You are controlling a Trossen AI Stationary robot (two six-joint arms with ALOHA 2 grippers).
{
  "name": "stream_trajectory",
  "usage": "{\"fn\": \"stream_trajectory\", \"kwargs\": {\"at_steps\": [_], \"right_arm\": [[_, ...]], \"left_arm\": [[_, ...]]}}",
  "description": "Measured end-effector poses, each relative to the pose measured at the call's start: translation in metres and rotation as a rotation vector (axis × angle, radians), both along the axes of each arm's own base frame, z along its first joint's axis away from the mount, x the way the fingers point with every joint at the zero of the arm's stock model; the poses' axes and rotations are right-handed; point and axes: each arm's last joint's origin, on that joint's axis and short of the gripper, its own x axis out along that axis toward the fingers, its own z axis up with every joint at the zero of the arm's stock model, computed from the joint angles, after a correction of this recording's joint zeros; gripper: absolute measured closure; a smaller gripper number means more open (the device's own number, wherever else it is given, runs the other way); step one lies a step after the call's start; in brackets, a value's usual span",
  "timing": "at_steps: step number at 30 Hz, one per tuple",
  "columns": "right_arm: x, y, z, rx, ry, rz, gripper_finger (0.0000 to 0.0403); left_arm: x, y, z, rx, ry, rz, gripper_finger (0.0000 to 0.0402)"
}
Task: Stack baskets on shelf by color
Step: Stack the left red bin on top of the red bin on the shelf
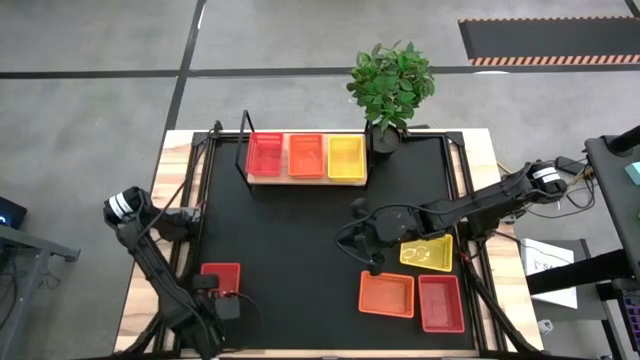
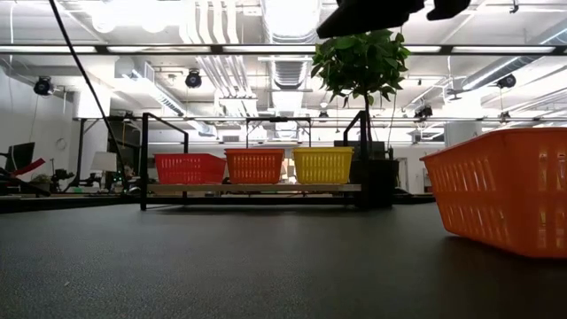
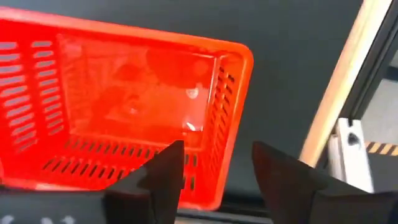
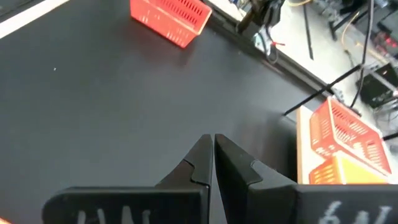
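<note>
At about 7 o'clock on the table, nearest the front edge, the left gripper (image 1: 226,303) stands over the lone red basket (image 1: 220,278), fingers spread wide and astride its near wall with nothing pinched between them (the wrist view shows one finger (image 3: 163,180) over the inside of the basket, the other outside it). This looks like the start of a pick; the next move calls for closing on that wall and carrying the basket to the red one on the shelf.

Toward 4 o'clock lie an orange basket (image 1: 387,294), a red one (image 1: 441,303) and, just beyond, a tilted yellow basket (image 1: 427,252). The right gripper (image 1: 366,235) hovers near mid-table beside the yellow one, fingers pressed together, holding nothing.

At 12 o'clock the shelf (image 1: 305,180) carries red, orange and yellow baskets side by side.

Whether any of those is already a stack of two cannot be made out, so the count falls short of nine.
</note>
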Motion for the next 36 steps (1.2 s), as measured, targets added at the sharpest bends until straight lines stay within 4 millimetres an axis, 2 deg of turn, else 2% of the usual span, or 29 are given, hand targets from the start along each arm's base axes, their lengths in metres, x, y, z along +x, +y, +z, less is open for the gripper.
{"fn": "stream_trajectory", "kwargs": {"at_steps": [5, 8, 10, 14, 16, 21, 24, 30, 36], "right_arm": [[-0.002, 0.001, -0.003, 0.003, 0.036, -0.004, 0.0394], [-0.002, 0.001, -0.003, 0.002, 0.039, -0.004, 0.0394], [-0.003, 0.001, -0.004, 0.0, 0.047, -0.004, 0.0394], [-0.007, 0.0, -0.001, 0.014, 0.063, -0.016, 0.0394], [-0.011, -0.001, 0.0, 0.025, 0.076, -0.025, 0.0394], [-0.013, 0.0, 0.001, 0.037, 0.078, -0.027, 0.0394], [-0.013, 0.0, 0.002, 0.046, 0.075, -0.032, 0.0394], [-0.014, 0.0, 0.002, 0.042, 0.073, -0.029, 0.0394], [-0.018, -0.001, 0.005, 0.026, 0.078, -0.019, 0.0394]], "left_arm": [[0.0, 0.002, -0.022, -0.02, -0.039, -0.032, 0.0227], [-0.001, 0.004, -0.032, -0.03, -0.042, -0.03, 0.0246], [-0.001, 0.003, -0.033, -0.043, -0.047, -0.03, 0.0276], [0.004, 0.0, -0.025, -0.077, -0.06, -0.022, 0.0379], [0.01, -0.001, -0.017, -0.093, -0.065, -0.006, 0.039], [0.034, 0.012, 0.015, -0.073, -0.052, 0.104, 0.0398], [0.051, 0.02, 0.039, -0.088, -0.099, 0.108, 0.04], [0.086, 0.037, 0.096, -0.069, -0.365, -0.053, 0.04], [0.103, 0.066, 0.153, 0.117, -0.606, -0.266, 0.0401]]}}
